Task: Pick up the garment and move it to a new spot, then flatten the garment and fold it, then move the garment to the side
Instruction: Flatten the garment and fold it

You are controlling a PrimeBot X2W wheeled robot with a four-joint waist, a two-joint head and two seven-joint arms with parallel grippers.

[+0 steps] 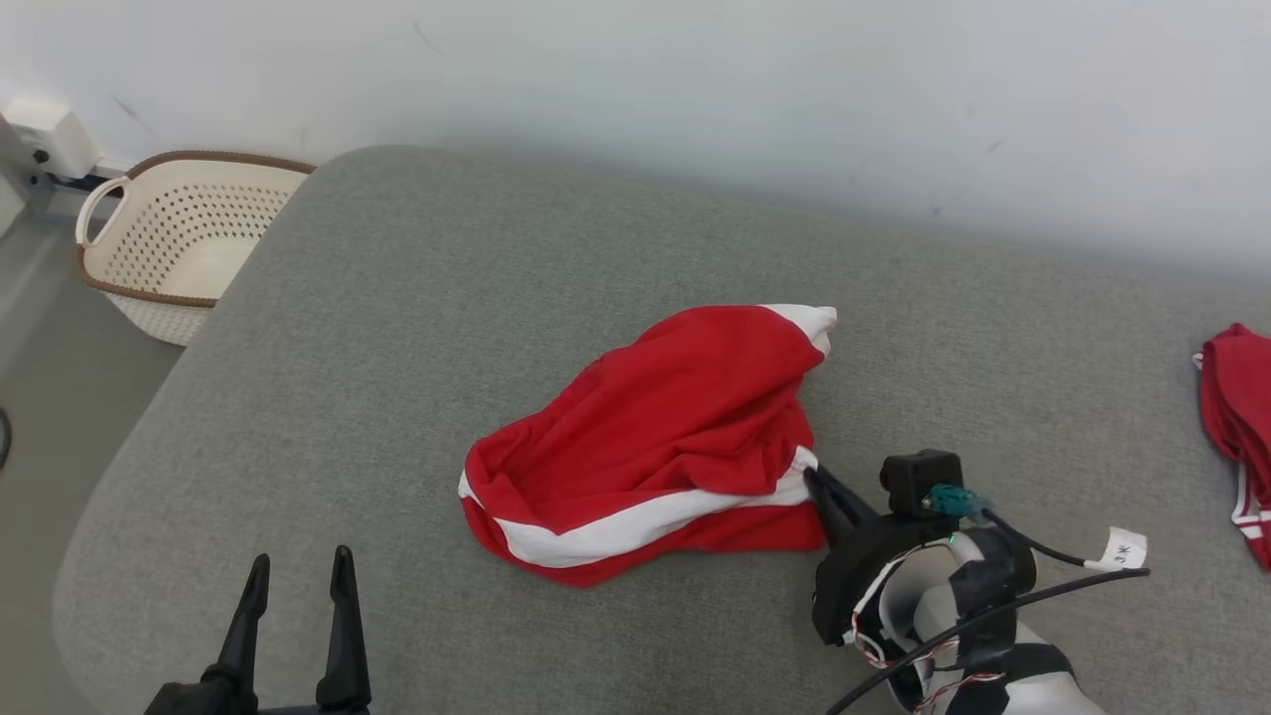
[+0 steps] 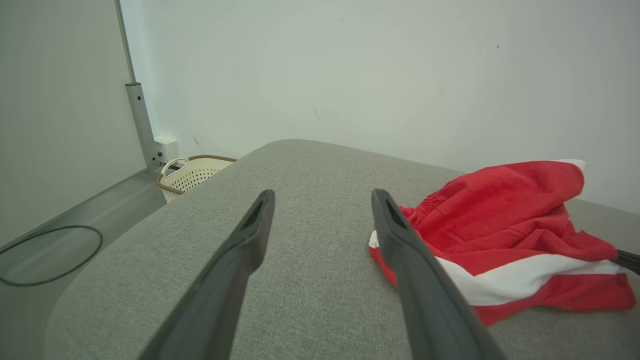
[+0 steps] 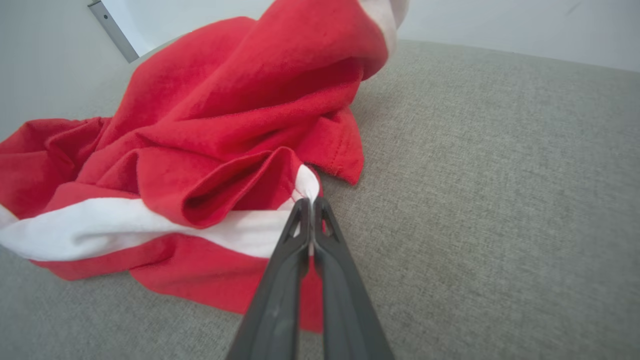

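Note:
The garment is a crumpled red piece of clothing with a white stripe, lying in a heap in the middle of the grey cushioned surface. It also shows in the left wrist view as the garment and close up as the garment. My right gripper sits at its right edge. In the right wrist view the right gripper is shut, pinching the white stripe's corner. My left gripper stands open at the lower left, apart from the cloth; the left gripper holds nothing.
A cream perforated basket stands on the floor beyond the surface's far left corner. A second red cloth lies at the right edge. A white wall runs behind. A dark cable loop lies on the floor.

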